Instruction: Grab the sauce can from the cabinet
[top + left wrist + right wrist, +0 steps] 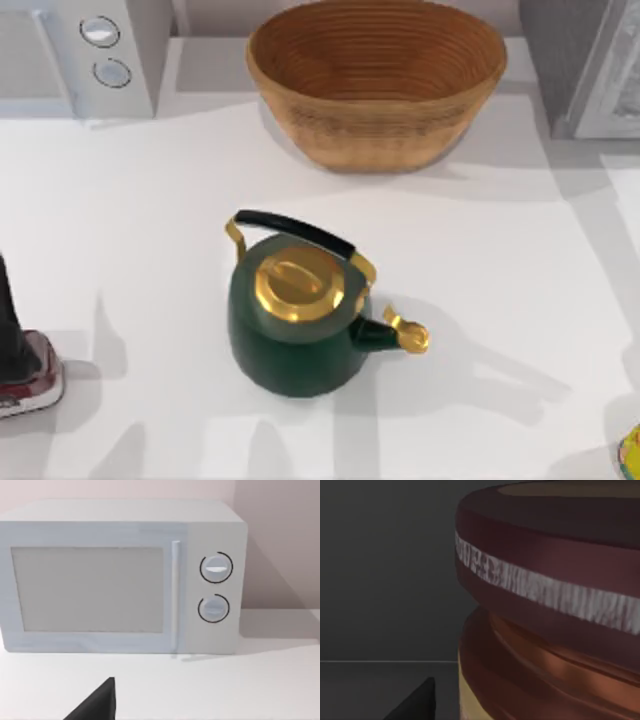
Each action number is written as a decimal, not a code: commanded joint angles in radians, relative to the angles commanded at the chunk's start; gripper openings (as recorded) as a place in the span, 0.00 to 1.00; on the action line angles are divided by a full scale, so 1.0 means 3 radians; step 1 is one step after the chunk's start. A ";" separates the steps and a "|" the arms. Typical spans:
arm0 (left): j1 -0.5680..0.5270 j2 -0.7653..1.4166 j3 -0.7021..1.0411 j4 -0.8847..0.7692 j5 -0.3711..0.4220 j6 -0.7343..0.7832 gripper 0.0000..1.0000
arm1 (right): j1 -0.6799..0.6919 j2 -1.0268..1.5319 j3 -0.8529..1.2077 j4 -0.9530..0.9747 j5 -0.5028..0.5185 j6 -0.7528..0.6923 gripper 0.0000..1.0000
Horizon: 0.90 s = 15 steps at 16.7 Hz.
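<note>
The small cylindrical sauce can [550,615], with a maroon-brown top, a pale band and reddish-tan ribbed sides, looms very close in front of the right jaws in the right wrist view, tilted and set against dark grey walls and a dark floor. A black finger tip [417,702] pokes up just short of the can; whether the right jaws are spread or pinching cannot be told.

In the top view, a dark object [18,355] sits at the desk's left edge, with a red-and-silver base. The left wrist view faces a boxy white microwave oven [120,575] with two round dials, well ahead of the left jaws; their state cannot be told either.

On the white desk [520,260] a dark green kettle [300,315] with a gold lid, gold spout and black handle stands mid-desk. A round woven wicker basket [375,80] stands behind it, and a sliver of a yellow object [630,452] lies at the right edge.
</note>
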 joint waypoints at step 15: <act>0.0000 0.0000 0.0000 0.0000 0.0000 0.0000 1.00 | 0.0000 0.0000 0.0000 0.0000 0.0000 0.0000 0.00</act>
